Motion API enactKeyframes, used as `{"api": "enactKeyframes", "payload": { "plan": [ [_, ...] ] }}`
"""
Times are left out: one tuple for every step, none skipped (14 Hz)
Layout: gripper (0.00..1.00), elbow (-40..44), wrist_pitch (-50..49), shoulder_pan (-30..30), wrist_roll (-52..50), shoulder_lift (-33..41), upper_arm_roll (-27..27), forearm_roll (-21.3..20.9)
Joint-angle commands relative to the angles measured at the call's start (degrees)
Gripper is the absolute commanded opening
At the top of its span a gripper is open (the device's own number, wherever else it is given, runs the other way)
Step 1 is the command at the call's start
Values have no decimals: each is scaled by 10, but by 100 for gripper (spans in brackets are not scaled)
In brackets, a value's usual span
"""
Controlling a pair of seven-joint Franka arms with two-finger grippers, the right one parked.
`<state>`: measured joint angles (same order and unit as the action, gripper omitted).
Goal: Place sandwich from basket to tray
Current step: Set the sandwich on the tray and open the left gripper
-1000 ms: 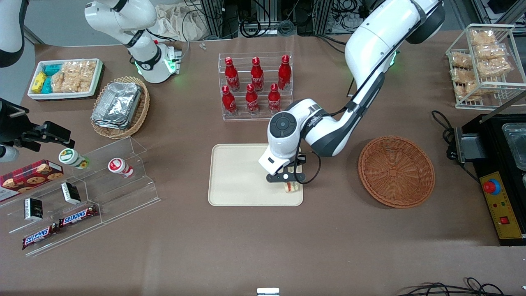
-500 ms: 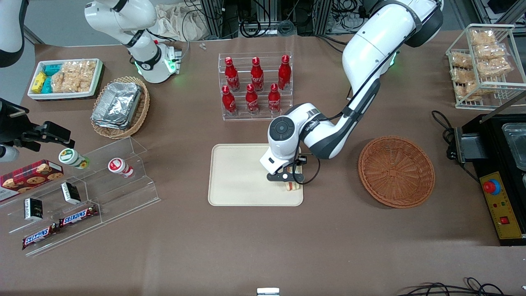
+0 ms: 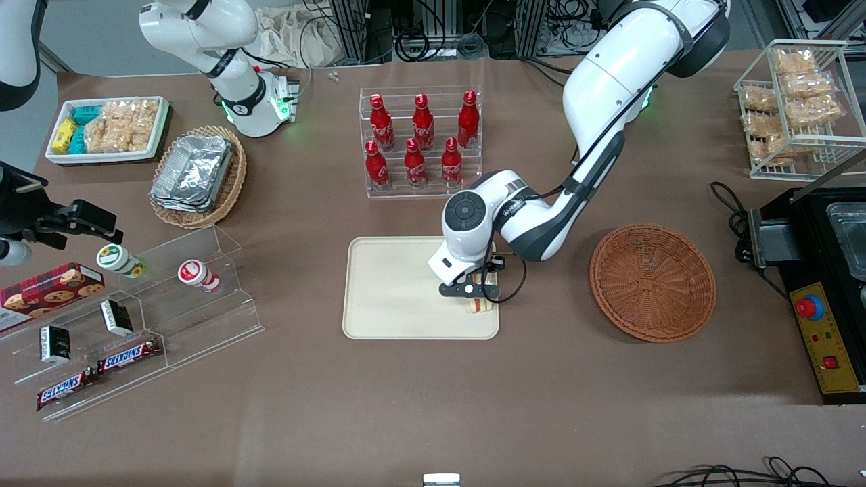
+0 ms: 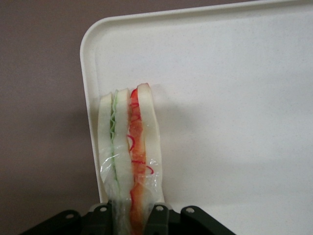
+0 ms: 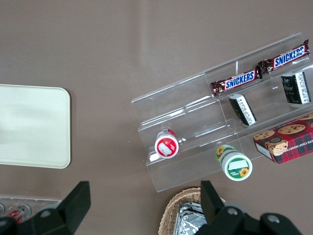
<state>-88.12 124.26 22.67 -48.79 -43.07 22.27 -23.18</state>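
The sandwich [image 4: 128,147], a wrapped wedge of pale bread with red and green filling, stands on edge on the cream tray [image 4: 230,98] near its rim on the working arm's side. My gripper [image 4: 130,215] is shut on the sandwich, one finger pressing each bread face. In the front view the gripper [image 3: 477,292] hangs low over the tray [image 3: 392,291], and the sandwich [image 3: 480,306] shows just below it, near the tray's corner closest to the camera. The reddish-brown wicker basket [image 3: 653,282] sits empty beside the tray, toward the working arm's end.
A clear rack of red bottles [image 3: 421,138] stands farther from the camera than the tray. A tan basket of foil containers [image 3: 196,177] and a clear stepped shelf with snacks [image 3: 135,318] lie toward the parked arm's end. A wire rack of bagged snacks [image 3: 795,101] stands near the working arm's base.
The gripper with the sandwich has sunk slightly toward the tray compared with one second ago. Between half a second ago and now almost nothing moves.
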Motion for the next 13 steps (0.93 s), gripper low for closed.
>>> {"api": "enactKeyframes", "payload": {
  "plan": [
    [31, -9, 9, -2, 0, 5, 0, -12],
    [59, -9, 9, -2, -1, 5, -3, -12],
    [100, -9, 9, -1, 0, 5, -5, -12],
    [100, -9, 9, -1, -4, 4, -5, -12],
    [100, -9, 9, 0, -6, 4, -5, -13],
    [100, -9, 9, 0, -7, 4, -5, -13],
    [100, -8, 9, 0, -7, 4, -5, -13],
    [100, -8, 10, 0, -7, 4, -5, -13],
    [100, -8, 9, 0, -8, 4, -5, -13],
    [100, -8, 9, 0, -9, 5, -5, -13],
    [100, -8, 9, 0, -9, 5, -5, -13],
    [100, -6, 9, 0, -8, 5, -5, -13],
    [100, -6, 9, 0, -8, 5, -5, -12]
  ]
}}
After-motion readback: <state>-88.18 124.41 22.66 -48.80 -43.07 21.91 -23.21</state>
